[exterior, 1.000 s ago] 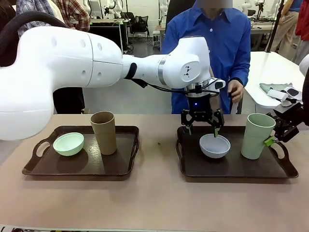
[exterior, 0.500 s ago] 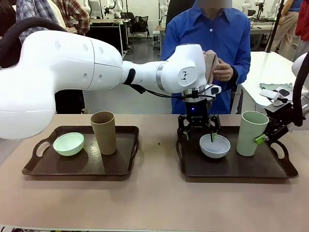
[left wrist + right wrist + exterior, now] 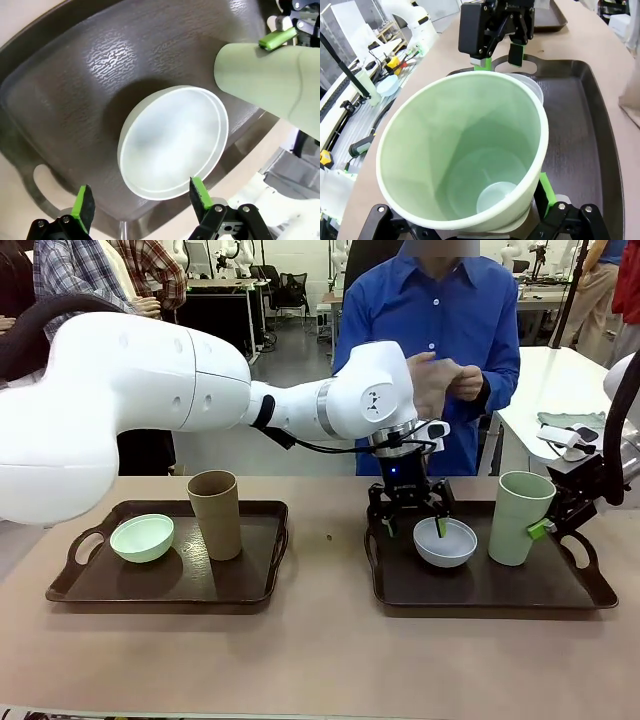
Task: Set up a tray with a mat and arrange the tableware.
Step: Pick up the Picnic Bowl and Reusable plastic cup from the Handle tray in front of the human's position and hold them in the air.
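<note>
1. The left hand (image 3: 414, 524) is spread, nothing between its fingers. It hangs low over the pale blue-white bowl (image 3: 446, 543), which sits upright in the 9 o'clock half of the right tray (image 3: 480, 588).
2. What the next move turns on: in the front view one finger dips inside the bowl near its 10 o'clock rim and the other stands outside it, so the bowl wall lies between them. The bowl's centre lies toward 3 o'clock from the hand's midline.
3. The bowl is round, with no long axis to line up. A rim pinch looks to need only a closing of the fingers.
4. The right hand (image 3: 542, 528) is spread wide astride the pale green cup (image 3: 520, 520), which stands at 3 o'clock of the bowl. One pad (image 3: 546, 192) lies against the cup wall and the other finger is hidden behind the cup. Whether it squeezes, I cannot tell.
5. The cup's long axis is near upright, its mouth leaning slightly toward 3 o'clock.
6. The left hand is nearer the bowl and the right hand nearer the cup. Bowl and cup stand near each other, so a sideways drag could bump them.
7. At 9 o'clock on the bench (image 3: 320, 650), the left tray (image 3: 170, 582) holds the mint bowl (image 3: 142, 537) and, at its 3 o'clock, the tan cup (image 3: 215, 515). Both are well apart from both hands.
</note>
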Robot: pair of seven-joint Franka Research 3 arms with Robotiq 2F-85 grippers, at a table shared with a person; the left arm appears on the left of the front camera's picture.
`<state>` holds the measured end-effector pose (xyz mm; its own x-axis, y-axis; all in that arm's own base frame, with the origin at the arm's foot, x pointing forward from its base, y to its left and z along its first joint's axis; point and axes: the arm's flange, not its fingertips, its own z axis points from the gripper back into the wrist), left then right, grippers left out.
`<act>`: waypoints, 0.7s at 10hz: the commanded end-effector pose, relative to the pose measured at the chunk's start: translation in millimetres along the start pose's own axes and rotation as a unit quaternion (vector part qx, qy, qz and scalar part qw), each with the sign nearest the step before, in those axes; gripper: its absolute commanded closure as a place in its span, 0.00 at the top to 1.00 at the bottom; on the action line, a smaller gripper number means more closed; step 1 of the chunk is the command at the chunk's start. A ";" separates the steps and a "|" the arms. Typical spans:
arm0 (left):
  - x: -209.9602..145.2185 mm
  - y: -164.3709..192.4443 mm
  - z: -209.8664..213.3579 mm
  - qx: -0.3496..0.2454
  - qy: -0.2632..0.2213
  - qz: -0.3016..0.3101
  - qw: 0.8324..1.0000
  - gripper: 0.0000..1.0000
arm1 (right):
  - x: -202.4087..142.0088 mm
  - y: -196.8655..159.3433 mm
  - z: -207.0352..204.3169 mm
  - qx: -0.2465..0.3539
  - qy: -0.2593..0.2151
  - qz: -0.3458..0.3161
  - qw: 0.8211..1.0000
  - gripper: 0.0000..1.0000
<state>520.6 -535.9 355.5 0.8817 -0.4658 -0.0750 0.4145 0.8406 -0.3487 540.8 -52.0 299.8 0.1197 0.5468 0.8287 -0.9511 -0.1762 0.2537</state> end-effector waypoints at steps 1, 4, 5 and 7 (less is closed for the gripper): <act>1.1 2.6 -3.6 -0.003 -0.006 -0.003 1.000 1.00 | 3.5 -6.4 2.2 0.001 -0.010 -0.004 1.000 1.00; 3.6 5.2 -5.9 0.052 -0.043 0.008 0.998 0.88 | 1.3 -7.2 0.9 0.002 -0.001 0.007 1.000 0.98; 4.2 5.4 -6.3 0.064 -0.050 0.014 0.997 0.42 | 0.3 -7.2 0.3 0.005 0.003 0.013 1.000 0.41; 5.4 3.1 -7.0 0.094 -0.065 0.012 0.993 0.00 | 0.9 -7.9 1.0 0.007 0.004 0.018 1.000 0.00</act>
<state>531.5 -535.6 346.2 0.9007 -0.4339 0.0204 0.4276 0.8774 -0.2176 543.7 -51.1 302.7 0.1037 0.5467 0.8309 -0.9532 -0.1839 0.2399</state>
